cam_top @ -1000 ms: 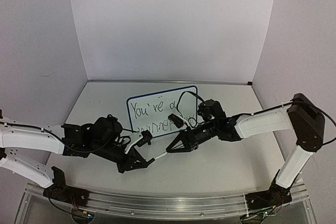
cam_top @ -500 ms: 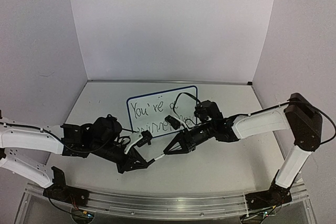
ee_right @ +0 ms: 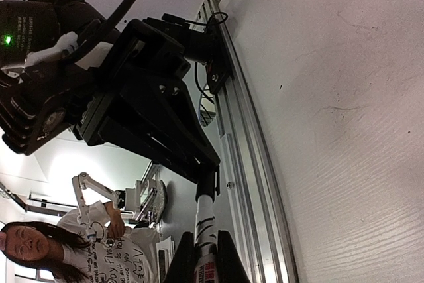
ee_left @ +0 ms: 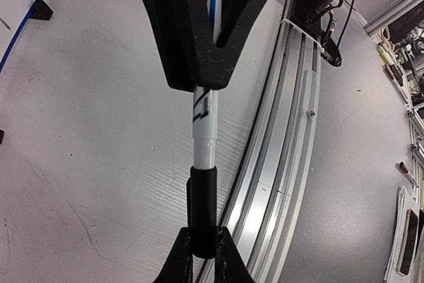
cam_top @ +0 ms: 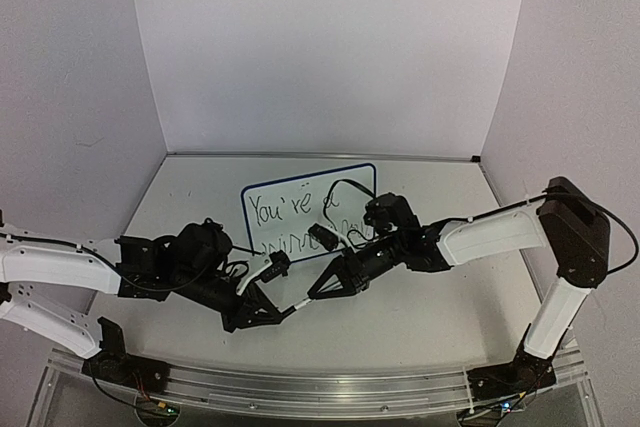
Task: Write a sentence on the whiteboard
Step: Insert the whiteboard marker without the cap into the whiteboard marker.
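Whiteboard point(cam_top: 300, 185) sits mid-table toward the back wall, blue-framed, w/ 1 black foot point(ee_left: 41, 10) showing in the L wrist view. Sentence point(cam_top: 283, 209) runs in 2 slanted rows. Top row reads "You're a". Bottom row is mostly hidden: the R arm's wrist and its looping black cable point(cam_top: 345, 184) cross the board's lower right, and a black part of the L wrist overlaps the lower-left edge. Can't read the rest.

The 2 grippers meet in front of the board, over the table's point(cam_top: 430, 322) near half, w/ the marker point(cam_top: 303, 299) bridging them. L gripper point(cam_top: 272, 309) is clamped narrow on the black end. R gripper point(cam_top: 320, 290) is clamped narrow on the white barrel. L wrist view shows the same: barrel w/ a colour stripe btwn the R fingers point(ee_left: 172, 24) at top, black end pinched by the L fingers point(ee_left: 180, 260) at bottom. Marker is apart from the board, just in front of it.

Around: aluminium rail point(cam_top: 300, 387) along the near edge by the arm bases, and plain white walls on 3 sides. In the R wrist view, beyond the rail, there's a person point(ee_right: 33, 246) w/ long dark hair and a printed white shirt.
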You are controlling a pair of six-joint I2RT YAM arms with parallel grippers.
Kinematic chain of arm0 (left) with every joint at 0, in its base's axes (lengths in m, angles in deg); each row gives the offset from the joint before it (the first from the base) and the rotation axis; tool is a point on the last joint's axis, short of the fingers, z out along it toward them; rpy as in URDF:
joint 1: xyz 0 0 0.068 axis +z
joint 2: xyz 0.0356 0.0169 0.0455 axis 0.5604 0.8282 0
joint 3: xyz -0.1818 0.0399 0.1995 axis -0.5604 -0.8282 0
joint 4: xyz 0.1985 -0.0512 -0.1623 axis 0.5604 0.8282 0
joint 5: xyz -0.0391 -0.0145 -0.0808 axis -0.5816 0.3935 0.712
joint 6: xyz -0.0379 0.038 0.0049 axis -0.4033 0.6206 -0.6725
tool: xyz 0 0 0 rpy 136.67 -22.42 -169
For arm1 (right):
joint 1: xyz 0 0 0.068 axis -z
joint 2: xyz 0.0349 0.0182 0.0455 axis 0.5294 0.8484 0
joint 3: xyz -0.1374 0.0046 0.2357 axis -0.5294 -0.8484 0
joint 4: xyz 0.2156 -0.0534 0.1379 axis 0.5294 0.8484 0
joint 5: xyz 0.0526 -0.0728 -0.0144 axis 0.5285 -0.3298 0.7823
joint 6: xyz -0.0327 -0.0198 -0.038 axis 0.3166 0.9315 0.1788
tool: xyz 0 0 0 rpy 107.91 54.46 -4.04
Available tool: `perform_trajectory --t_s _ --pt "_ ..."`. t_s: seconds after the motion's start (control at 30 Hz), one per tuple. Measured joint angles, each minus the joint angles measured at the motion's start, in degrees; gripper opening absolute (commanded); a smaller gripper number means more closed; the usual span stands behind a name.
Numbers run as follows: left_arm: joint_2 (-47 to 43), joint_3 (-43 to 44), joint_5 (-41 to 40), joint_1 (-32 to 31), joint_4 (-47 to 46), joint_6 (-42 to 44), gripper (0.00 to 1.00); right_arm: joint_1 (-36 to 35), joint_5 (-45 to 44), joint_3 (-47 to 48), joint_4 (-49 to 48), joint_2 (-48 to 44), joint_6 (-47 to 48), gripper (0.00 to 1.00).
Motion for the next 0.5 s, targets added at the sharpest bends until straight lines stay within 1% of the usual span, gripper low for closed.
perform_trajectory --t_s 0.5 --pt "1.67 0.59 2.87 -0.04 -2.05 -1.64 0.00 -0.70 0.71 0.00 1.40 0.00 0.70 0.00"
